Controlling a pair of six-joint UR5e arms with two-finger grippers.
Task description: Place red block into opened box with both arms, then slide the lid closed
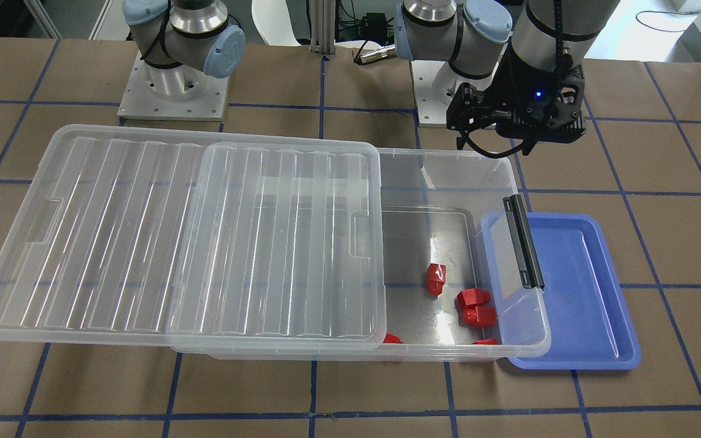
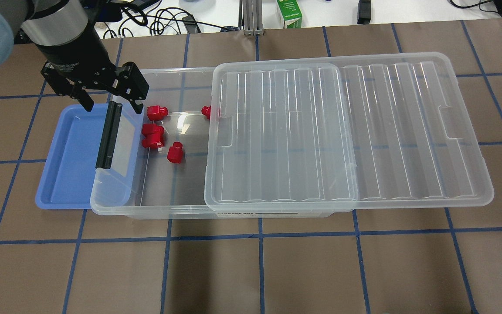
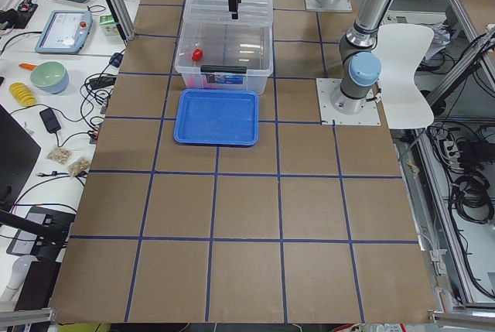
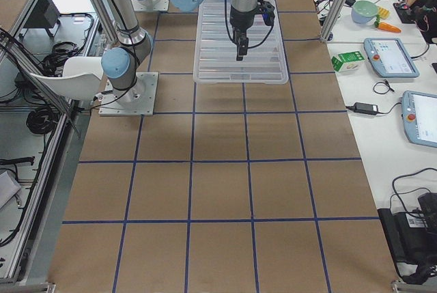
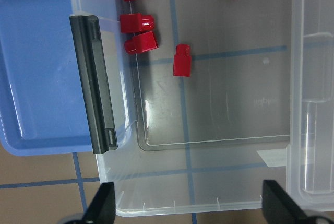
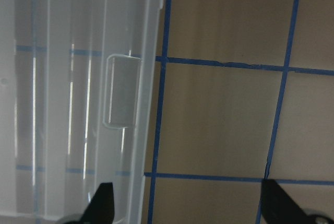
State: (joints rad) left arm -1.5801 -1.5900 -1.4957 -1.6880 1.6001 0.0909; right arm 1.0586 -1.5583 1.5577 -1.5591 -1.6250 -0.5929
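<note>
The clear box lies lengthwise on the table, its left part uncovered. Several red blocks rest on its floor near the black latch bar, and one more red block lies at the lid's edge. The ribbed lid covers the box's right part and overhangs past its right end. My left gripper hangs open and empty over the far latch-end corner of the box. My right gripper is open and empty above the lid's outer short end, by its notch.
A blue tray lies at the box's left end, partly under it. A green carton and cables sit beyond the table's far edge. Brown table with blue grid lines spreads around the box.
</note>
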